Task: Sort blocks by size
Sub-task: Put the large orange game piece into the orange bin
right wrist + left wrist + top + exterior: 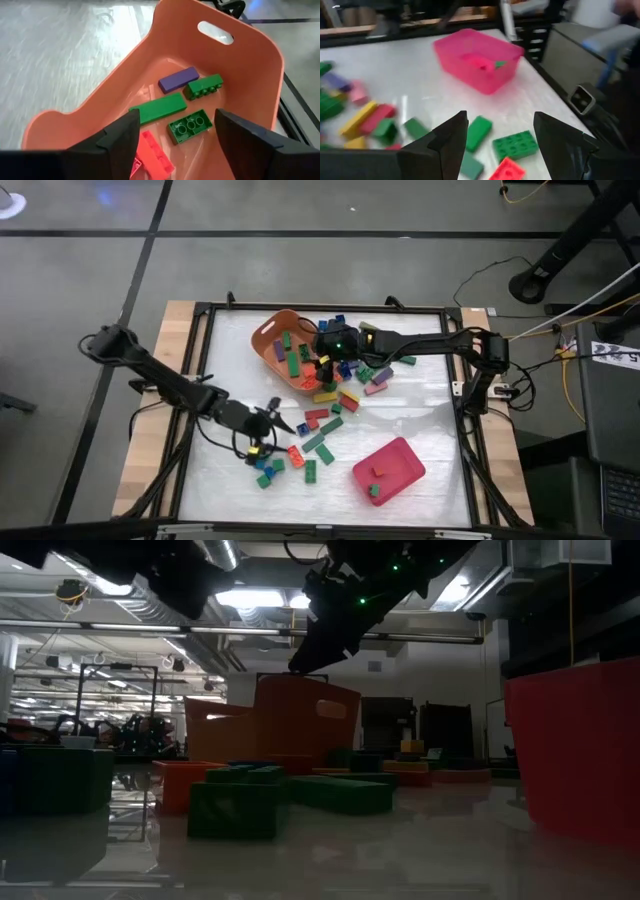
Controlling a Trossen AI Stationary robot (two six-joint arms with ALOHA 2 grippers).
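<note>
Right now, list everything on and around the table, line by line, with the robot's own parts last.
orange tub: one, orange with a handle slot, far-left part of the mat; the right wrist view shows a purple, three green and a red block inside.
pink tray: one, pink-red, near-right part of the mat; a few small blocks inside.
loose blocks: dozens, green, red, yellow, blue, pink, purple; scattered from beside the tub down toward the near-left.
table: one, pale mat in a black frame with wooden edges.
cables: several, on the floor to the right.
left hand: open, empty, over the near-left blocks.
right hand: open, empty, over the tub's edge.
</note>
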